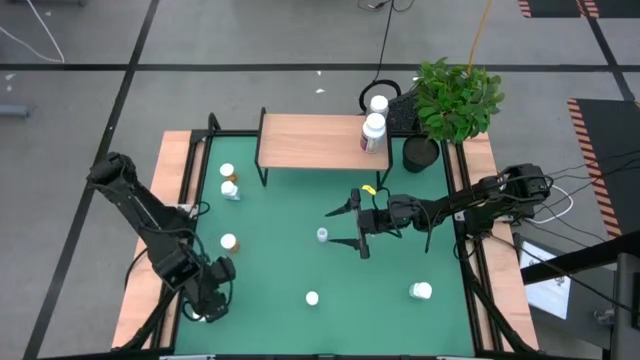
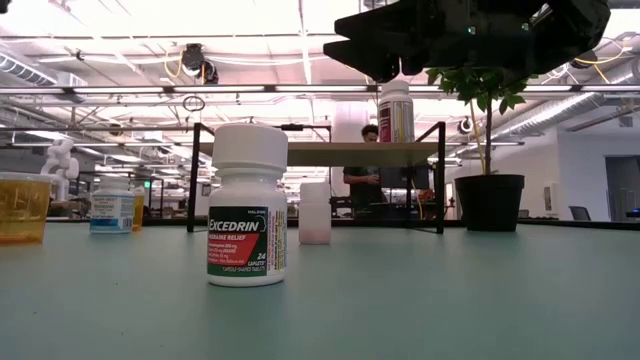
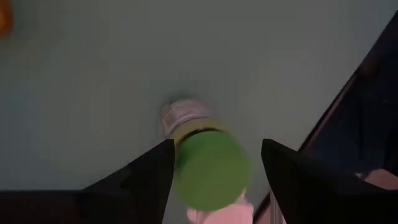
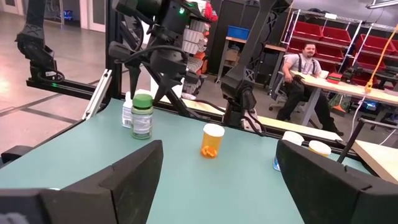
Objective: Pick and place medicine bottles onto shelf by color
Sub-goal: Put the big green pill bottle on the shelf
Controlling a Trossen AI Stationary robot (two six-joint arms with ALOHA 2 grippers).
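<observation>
We see a green-capped bottle (image 3: pixel 210 168) standing on the green table (image 1: pixel 290 220) at the lower left of the high view, directly beneath the left pincer (image 1: pixel 205 300). In the left wrist view its green cap sits between the two dark fingers (image 3: pixel 149 177), which are spread apart with a gap on either side of the cap, so nothing is clamped. The right wrist view shows this same bottle (image 4: pixel 142 115) with a white bottle just beside it under the left arm's tip.

Near the middle of the high view a small white bottle (image 1: pixel 322 235) stands just beyond the tips of the two widely spread fingers of the right pincer (image 1: pixel 355 225), which is empty.

Other bottles are scattered: an orange one (image 1: pixel 229 242) at left centre, two more (image 1: pixel 229 182) at upper left beside the shelf's leg, one white cap (image 1: pixel 312 298) at lower centre, and another (image 1: pixel 421 291) at lower right.

The shelf (image 1: pixel 310 140) lies at upper centre, and a pink-labelled bottle (image 1: pixel 373 133) stands at its right end. A potted plant (image 1: pixel 455 100) sits just right of the shelf.
</observation>
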